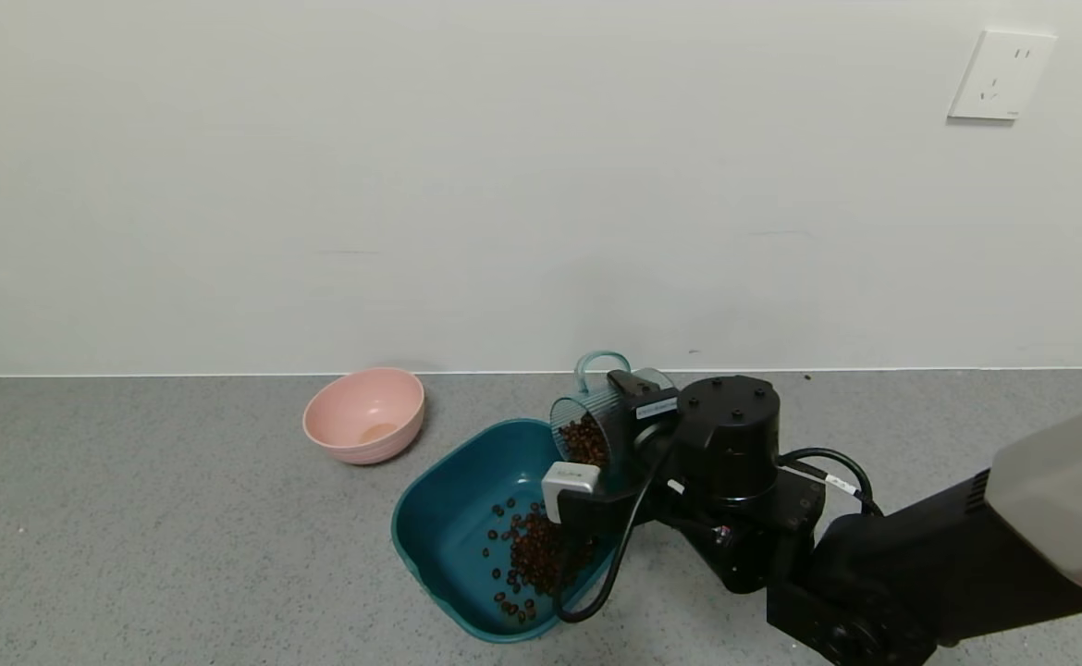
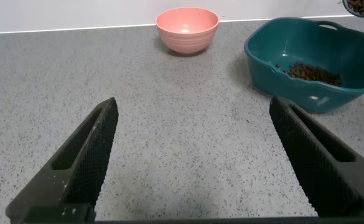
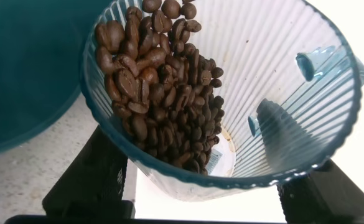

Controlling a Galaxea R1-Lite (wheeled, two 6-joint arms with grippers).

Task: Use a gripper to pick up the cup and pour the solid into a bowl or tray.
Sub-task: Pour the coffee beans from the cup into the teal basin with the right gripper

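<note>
My right gripper (image 1: 629,421) is shut on the ribbed translucent cup (image 1: 596,412) and holds it tipped on its side over the far right part of the teal basin (image 1: 439,518). The cup's mouth faces the basin and its handle points up. Brown beans (image 1: 584,442) lie at the cup's mouth, and a pile of beans (image 1: 532,555) lies in the basin. In the right wrist view the cup (image 3: 281,81) fills the frame with beans (image 3: 157,93) inside it. My left gripper (image 2: 191,115) is open and empty, well above the counter, with the basin (image 2: 275,62) beyond it.
A round pink bowl (image 1: 364,414) stands to the left of the basin, near the wall, and also shows in the left wrist view (image 2: 187,28). The grey speckled counter (image 1: 134,555) runs to a white wall. A socket (image 1: 1002,74) is high on the wall at right.
</note>
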